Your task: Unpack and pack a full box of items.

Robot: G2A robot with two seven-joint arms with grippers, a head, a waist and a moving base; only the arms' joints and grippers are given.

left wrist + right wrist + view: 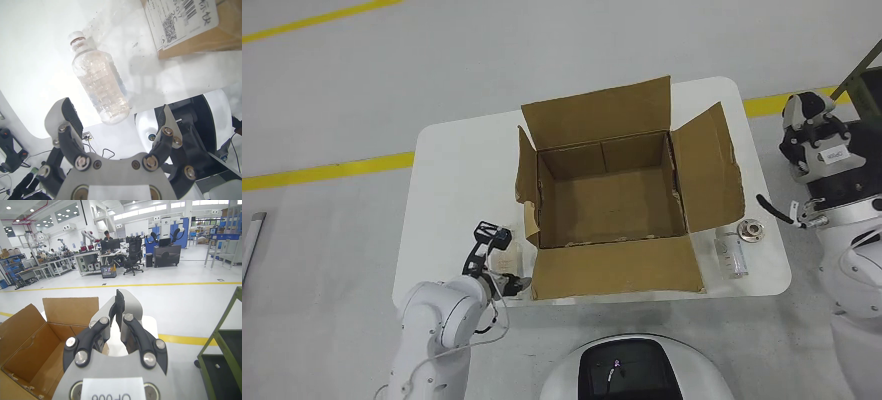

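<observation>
The bottle [98,83] lies by the near-left corner of the box [607,190] and is probably light, slick and crushable. The wide jaws of the left gripper [116,106] suit its ribbed middle; the right gripper [118,308] has its jaws closed.

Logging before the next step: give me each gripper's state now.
Left gripper: open, holding nothing; the bottle lies ungripped in front of it.
Right gripper: shut, holding nothing.

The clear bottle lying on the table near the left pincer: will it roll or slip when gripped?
The bottle is round and lies on its side on the smooth table, so a nudge would probably roll it. Its ribbed clear walls look thin and may dent under a firm squeeze. Its fill, hence weight, is unclear.
</observation>
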